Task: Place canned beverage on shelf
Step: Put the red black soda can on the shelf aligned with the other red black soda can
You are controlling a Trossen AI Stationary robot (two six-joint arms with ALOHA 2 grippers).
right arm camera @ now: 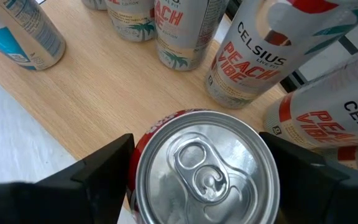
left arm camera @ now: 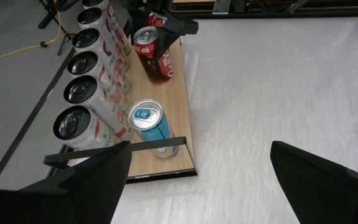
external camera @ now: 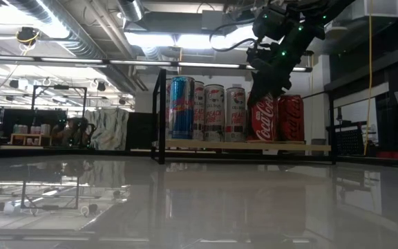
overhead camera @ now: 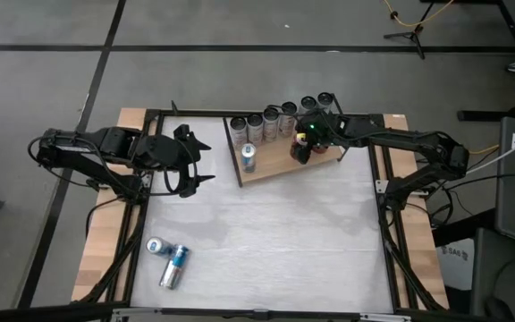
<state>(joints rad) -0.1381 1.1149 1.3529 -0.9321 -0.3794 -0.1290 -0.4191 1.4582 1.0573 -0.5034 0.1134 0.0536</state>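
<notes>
The shelf [overhead camera: 271, 168] is a light wooden board in a black wire frame at the table's far middle. A row of white cans [overhead camera: 280, 116] stands along its far edge, and a blue can [overhead camera: 249, 157] stands near its left end. My right gripper [overhead camera: 303, 148] is over the board's right part, shut on a red cola can [external camera: 262, 119]. A second red can [external camera: 290, 119] stands beside it. My left gripper [overhead camera: 195, 161] is open and empty, left of the shelf. My right gripper pinches the red cola can between its two fingers [right arm camera: 98, 177], one on each side of the can's upper wall [right arm camera: 143, 140] just under the rim. The fingers come from above, pointing down. The can stands upright with its base [external camera: 262, 140] on the shelf board.
Two more blue-and-silver cans [overhead camera: 155, 245] [overhead camera: 175, 266] are on the white tabletop near the near left corner, one upright and one on its side. The shelf's black frame post [external camera: 159, 114] stands at its left end. White cans [right arm camera: 253, 56] stand close behind the held can.
</notes>
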